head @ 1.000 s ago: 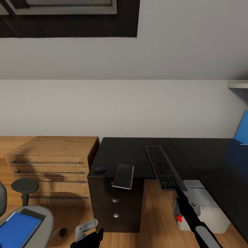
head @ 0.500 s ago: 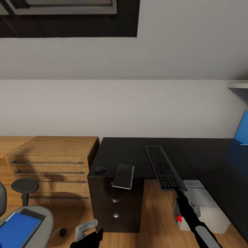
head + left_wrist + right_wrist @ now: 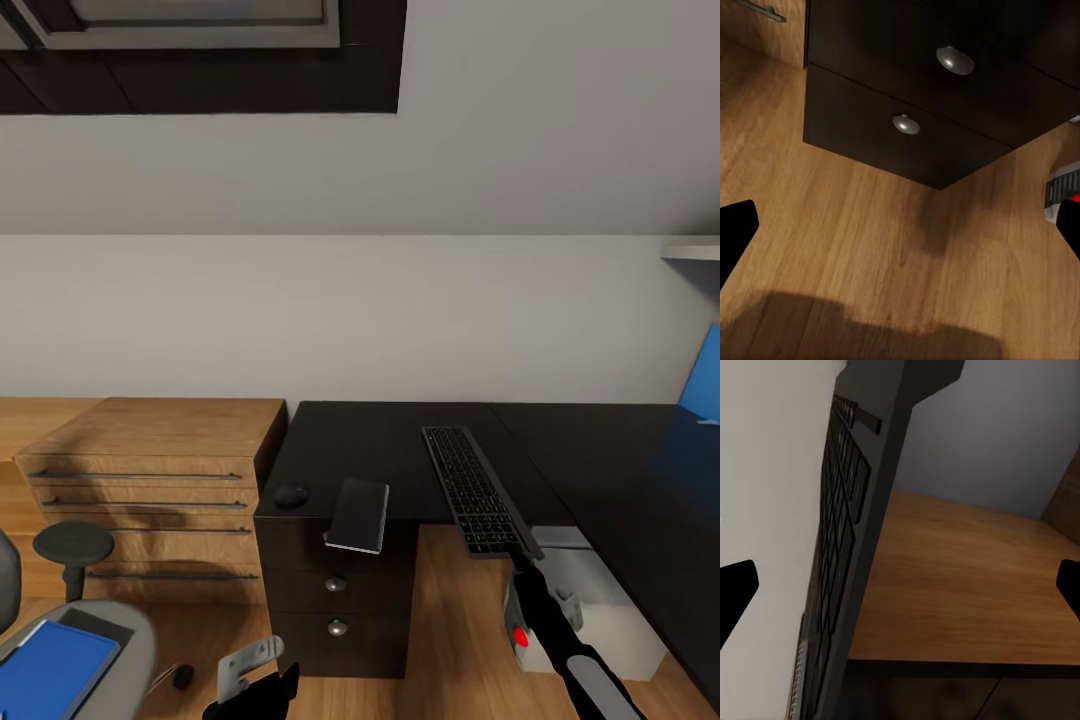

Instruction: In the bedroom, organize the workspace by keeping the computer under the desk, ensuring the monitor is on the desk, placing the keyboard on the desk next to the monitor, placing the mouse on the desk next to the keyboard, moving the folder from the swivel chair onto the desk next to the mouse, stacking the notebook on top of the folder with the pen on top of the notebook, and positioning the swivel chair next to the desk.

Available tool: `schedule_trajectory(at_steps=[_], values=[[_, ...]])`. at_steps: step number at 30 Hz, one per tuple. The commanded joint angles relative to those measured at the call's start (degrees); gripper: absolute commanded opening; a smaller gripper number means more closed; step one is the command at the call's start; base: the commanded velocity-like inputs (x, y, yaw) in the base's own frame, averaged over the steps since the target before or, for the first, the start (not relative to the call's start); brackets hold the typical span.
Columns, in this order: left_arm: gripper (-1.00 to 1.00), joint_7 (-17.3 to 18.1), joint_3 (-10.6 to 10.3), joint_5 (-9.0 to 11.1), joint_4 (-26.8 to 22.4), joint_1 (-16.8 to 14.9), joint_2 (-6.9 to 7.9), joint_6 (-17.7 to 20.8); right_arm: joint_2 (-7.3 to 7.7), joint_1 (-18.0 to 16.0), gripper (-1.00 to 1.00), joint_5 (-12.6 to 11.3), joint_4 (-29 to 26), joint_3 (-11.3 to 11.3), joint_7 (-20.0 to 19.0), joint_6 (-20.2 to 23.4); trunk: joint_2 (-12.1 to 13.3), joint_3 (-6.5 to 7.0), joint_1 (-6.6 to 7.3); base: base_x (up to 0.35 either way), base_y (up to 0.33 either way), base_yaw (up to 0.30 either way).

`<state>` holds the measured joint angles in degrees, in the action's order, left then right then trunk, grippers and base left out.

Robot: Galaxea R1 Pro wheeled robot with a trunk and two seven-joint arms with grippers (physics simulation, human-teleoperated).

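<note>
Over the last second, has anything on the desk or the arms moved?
Nothing has visibly moved. The whole head view slid down a touch, which is the camera tilting. The keyboard is still in my right gripper, the mouse and notebook lie as before on the desk, and both arms hold their places.

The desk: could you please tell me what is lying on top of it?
On the desk lie a mouse and a notebook overhanging the front edge. Its far right end runs out of view.
</note>
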<state>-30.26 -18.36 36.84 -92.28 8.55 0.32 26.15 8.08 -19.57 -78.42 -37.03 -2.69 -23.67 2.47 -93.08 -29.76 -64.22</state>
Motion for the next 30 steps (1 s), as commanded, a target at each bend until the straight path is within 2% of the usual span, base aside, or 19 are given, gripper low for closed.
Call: schedule_trajectory(at_steps=[1, 6, 30], values=[[1.0, -0.5, -0.1, 0.5, -0.1, 0.0, 0.03, 0.0, 0.0, 0.0, 1.0, -0.6, 0.0, 0.0, -0.2, 0.3, 0.0, -0.05, 0.0, 0.0, 0.0, 0.0], [1.0, -0.5, -0.2, 0.6, -0.1, 0.0, 0.03, 0.0, 0.0, 0.0, 1.0, -0.6, 0.0, 0.0, -0.2, 0.3, 0.8, 0.31, 0.44, 0.0, 0.0, 0.0], [1.0, -0.5, -0.3, 0.5, 0.9, 0.0, 0.0, 0.0, -0.41, 0.0, 1.0, -0.8, 0.0, 0.1, -0.1, 0.6, 0.8, 0.31, 0.44, 0.017, 0.011, 0.0]])
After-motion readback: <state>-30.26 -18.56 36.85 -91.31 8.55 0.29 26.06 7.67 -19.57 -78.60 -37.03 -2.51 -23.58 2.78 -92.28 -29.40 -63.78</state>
